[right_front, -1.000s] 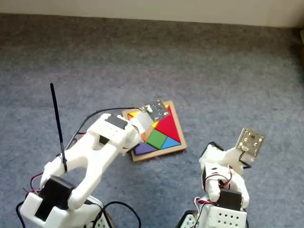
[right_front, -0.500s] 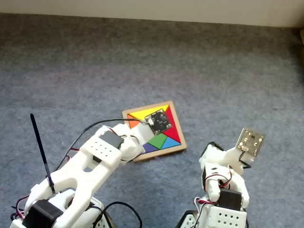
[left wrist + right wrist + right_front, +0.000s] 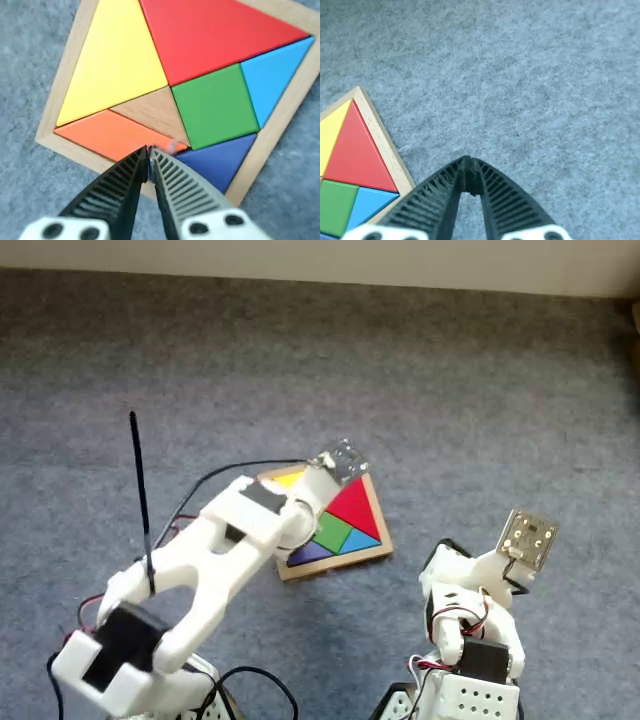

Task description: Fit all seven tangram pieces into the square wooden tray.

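Judging the tray (image 3: 284, 107) nearly complete, the left pincer (image 3: 148, 152), tips together, rests at the orange piece (image 3: 100, 135); next it should press it flush.

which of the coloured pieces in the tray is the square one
The green piece, between the red piece and the dark blue piece. It has four equal sides; the red piece, yellow piece and light blue piece are triangles.

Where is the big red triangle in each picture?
High view: the red triangle lies in the tray's right part, above the green square.
Left wrist view: the red triangle lies beside the yellow triangle, edge to edge with the green square.
Right wrist view: the red triangle lies against the tray's rim.
Shared landmark: the green square borders it.
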Tool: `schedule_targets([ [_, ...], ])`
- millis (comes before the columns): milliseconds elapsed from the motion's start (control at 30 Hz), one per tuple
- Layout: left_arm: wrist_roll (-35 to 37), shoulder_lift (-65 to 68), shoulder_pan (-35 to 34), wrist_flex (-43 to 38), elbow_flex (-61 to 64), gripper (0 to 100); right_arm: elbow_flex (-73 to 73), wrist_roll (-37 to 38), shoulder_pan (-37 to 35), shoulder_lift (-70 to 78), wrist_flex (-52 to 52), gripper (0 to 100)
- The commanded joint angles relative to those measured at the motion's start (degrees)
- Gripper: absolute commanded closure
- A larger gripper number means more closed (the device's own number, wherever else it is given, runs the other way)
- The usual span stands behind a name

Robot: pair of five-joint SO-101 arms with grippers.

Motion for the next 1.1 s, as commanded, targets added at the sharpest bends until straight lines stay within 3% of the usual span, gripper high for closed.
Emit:
schedule_targets([
  [0,0.62,2.68,-1.01,2.46,-5.23,96,5.67,0.53,0.84,-0.66,-1.63,99.4],
  [233,0.62,-0.31,-0.13,2.46,-5.05,99,5.67,0.53,0.84,-0.66,-1.63,99.4],
  [433,0.7,-16.22,-2.42,0.62,4.09,99,5.67,0.53,0.84,-0.66,-1.63,99.4],
  [600,6.68,-27.82,-5.76,-2.73,12.18,99,5.67,0.53,0.84,-0.66,-1.63,99.4],
  [733,7.47,-34.95,-7.6,-2.73,16.48,99,5.67,0.44,0.84,-0.66,-1.98,99.4],
  [933,9.58,-38.9,1.8,-2.29,20.79,99,5.67,0.26,0.75,-0.66,-2.07,99.4],
  [1067,7.91,-38.9,7.87,4.31,20.0,99,5.67,0.26,0.75,-0.66,-2.07,99.4],
])
